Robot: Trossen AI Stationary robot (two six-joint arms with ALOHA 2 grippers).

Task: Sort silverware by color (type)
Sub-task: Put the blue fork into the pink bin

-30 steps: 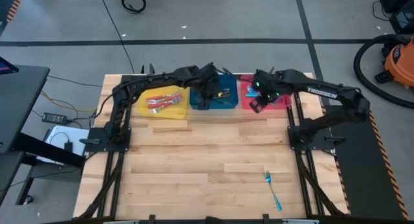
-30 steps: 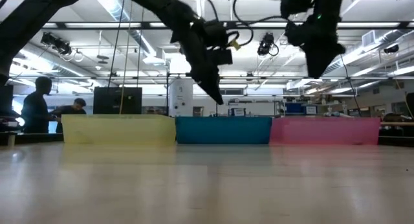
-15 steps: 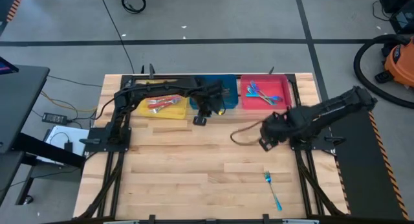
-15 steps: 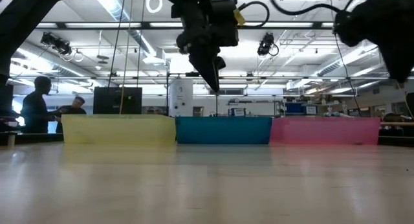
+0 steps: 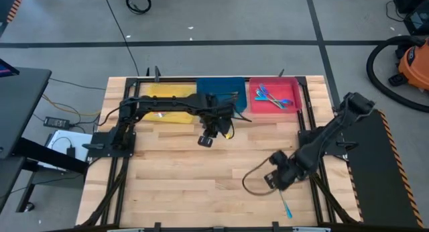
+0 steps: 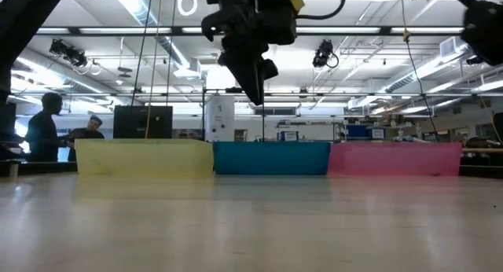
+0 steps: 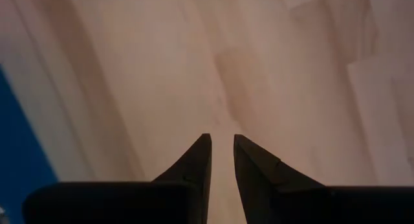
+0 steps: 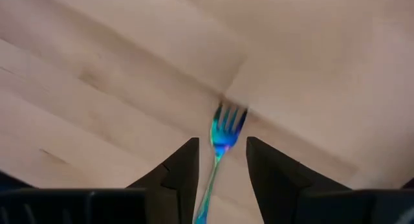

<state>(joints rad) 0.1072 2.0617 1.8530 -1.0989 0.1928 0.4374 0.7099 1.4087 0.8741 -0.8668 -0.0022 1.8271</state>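
Spanning most of the high view, the table [image 5: 201,165] is pale butcher-block wood in long glued strips, with three rectangular plastic bins at its far edge: yellow bin [image 5: 167,98], blue bin [image 5: 218,90], red bin [image 5: 275,96]. The red bin holds a small heap of blue-handled utensils [image 5: 271,98].

One slim fork [image 5: 285,204] lies alone on the table near its front edge, well apart from the red bin. The right claw [image 5: 276,180] hangs just beside it, on the side toward the bins. Its wrist view shows what the overhead one does not: the fork's [image 8: 223,143] iridescent blue-green tines between the spread fingers [image 8: 178,169], which do not touch it.

The left claw [image 5: 206,141] hangs over bare wood just in front of the blue bin; its wrist view shows tapered dark fingers [image 7: 197,160] a narrow slit apart, pinching nothing. The low view shows that claw [image 6: 255,95] well above the table.
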